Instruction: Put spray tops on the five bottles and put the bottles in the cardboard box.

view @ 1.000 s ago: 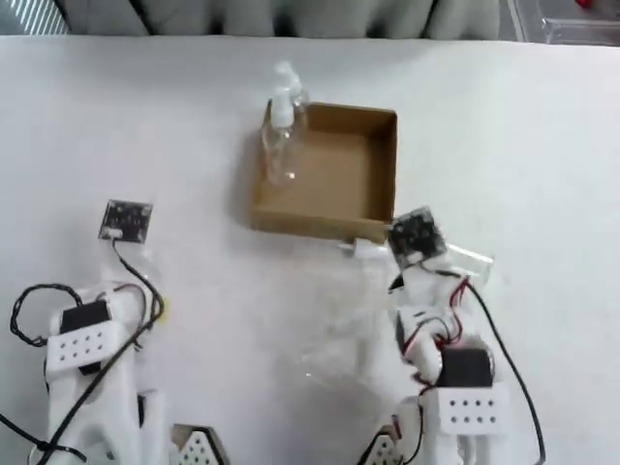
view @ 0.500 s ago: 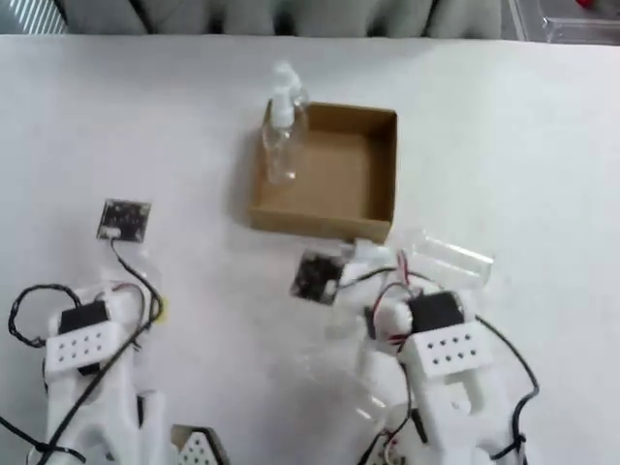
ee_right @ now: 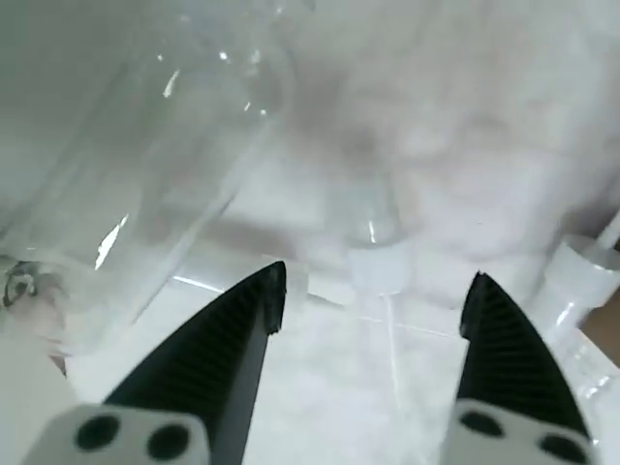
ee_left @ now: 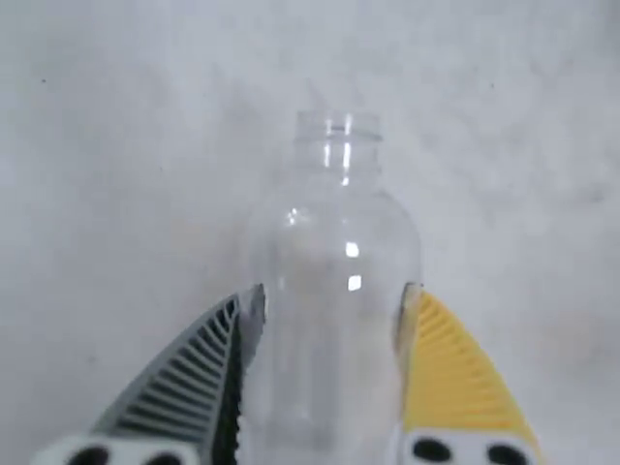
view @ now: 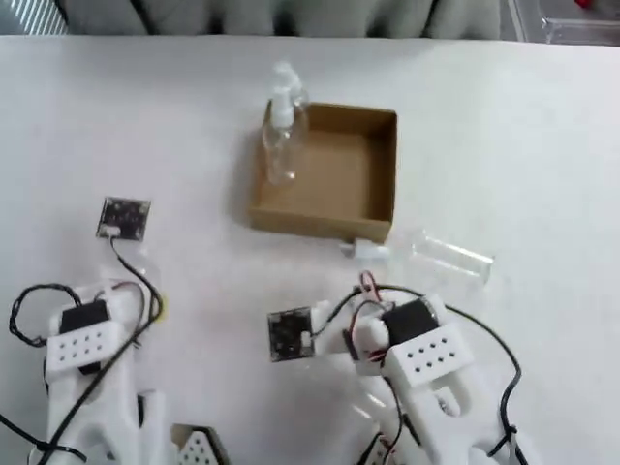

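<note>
My left pincer (ee_left: 329, 302) is clamped on an open-necked bottle (ee_left: 334, 223) toward the near left corner of the surface (view: 542, 145), so that side is ready for a top. My right pincer (ee_right: 373, 283) stands wide over clear bottles (ee_right: 165, 145) lying by the middle of the near edge. What looks like a spray top (ee_right: 375, 263) with its thin tube lies between the jaws. I'd come straight down and close on the cap body, not the tube, without nudging the bottles. Two capped bottles stand at the left side of the cardboard box (view: 325, 221).
</note>
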{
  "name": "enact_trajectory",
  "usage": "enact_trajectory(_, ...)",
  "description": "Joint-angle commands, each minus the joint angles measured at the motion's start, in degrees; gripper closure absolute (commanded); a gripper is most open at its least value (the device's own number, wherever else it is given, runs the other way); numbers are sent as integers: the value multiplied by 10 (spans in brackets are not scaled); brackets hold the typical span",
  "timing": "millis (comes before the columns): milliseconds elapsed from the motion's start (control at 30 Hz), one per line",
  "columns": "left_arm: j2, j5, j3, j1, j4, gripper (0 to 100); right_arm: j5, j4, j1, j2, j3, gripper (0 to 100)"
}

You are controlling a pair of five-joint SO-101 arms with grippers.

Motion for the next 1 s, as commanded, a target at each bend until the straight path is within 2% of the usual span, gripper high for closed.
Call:
enact_trajectory(0, -18, 5, -3, -1, -14, 980, 17, -23, -3, 5, 1, 726)
enact_trajectory(333, -18, 5, -3, -1, -13, 980, 18, -134, -3, 192, -16, 726)
enact_trajectory(600, -18, 5, -3, -1, -13, 980, 18, -178, 11, 226, -21, 731)
enact_trajectory(667, -18, 5, -3, -1, -13, 980, 15, -195, 18, 226, -21, 783)
enact_trajectory(800, -18, 5, -3, -1, -13, 980, 13, -212, 31, 221, -22, 998)
enact_trajectory(900, -18, 5, -3, -1, -13, 980, -19, -209, 53, 220, -34, 943)
enact_trajectory(967, -18, 5, -3, -1, -13, 980, -79, -209, 73, 220, -62, 974)
